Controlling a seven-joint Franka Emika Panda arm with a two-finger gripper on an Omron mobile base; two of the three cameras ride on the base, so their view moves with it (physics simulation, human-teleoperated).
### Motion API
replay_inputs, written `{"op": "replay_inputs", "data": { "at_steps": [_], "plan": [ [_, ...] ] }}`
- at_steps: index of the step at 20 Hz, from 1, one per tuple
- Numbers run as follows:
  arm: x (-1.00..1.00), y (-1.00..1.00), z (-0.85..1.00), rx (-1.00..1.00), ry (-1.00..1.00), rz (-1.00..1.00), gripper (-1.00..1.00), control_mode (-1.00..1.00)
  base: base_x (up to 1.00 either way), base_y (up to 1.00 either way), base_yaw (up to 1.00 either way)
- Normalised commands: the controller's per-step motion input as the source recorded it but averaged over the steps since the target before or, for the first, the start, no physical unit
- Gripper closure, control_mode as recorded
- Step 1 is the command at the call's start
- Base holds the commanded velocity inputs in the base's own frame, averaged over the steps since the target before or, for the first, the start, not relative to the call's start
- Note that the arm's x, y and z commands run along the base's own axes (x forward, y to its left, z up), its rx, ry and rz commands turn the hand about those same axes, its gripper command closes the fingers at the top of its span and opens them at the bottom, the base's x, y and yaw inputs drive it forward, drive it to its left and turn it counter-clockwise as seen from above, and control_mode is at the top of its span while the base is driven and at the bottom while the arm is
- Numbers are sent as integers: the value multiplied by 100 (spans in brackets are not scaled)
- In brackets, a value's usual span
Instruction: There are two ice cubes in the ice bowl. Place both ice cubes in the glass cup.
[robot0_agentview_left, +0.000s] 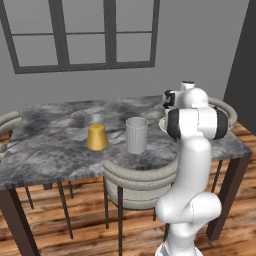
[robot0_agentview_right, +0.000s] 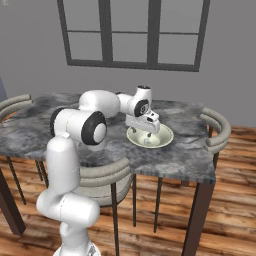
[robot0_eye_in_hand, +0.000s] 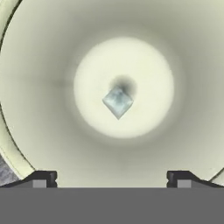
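Ice cube lies alone at the centre of the ice bowl, straight below the gripper, whose fingertips stand wide apart, corners turned diagonally to them.

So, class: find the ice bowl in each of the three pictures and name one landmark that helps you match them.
Left base view: the ice bowl peeks out right of centre, mostly behind the arm.
Right base view: centre, on the marble table, under the gripper.
Hand view: its cream inside spans the frame, one ice cube at centre.
Shared landmark: the gripper poised over the bowl.
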Motion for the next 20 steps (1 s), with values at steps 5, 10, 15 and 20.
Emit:
{"op": "replay_inputs", "data": {
  "at_steps": [5,10,15,20],
  "plan": [
    [3,-6,-42,0,5,0,-100,-100,0,0,0],
    [4,-12,-36,0,1,0,-100,-100,0,0,0],
    [12,-8,-28,0,0,0,-100,-100,0,0,0],
    [21,0,-19,0,0,0,-100,-100,0,0,0]
  ]
}}
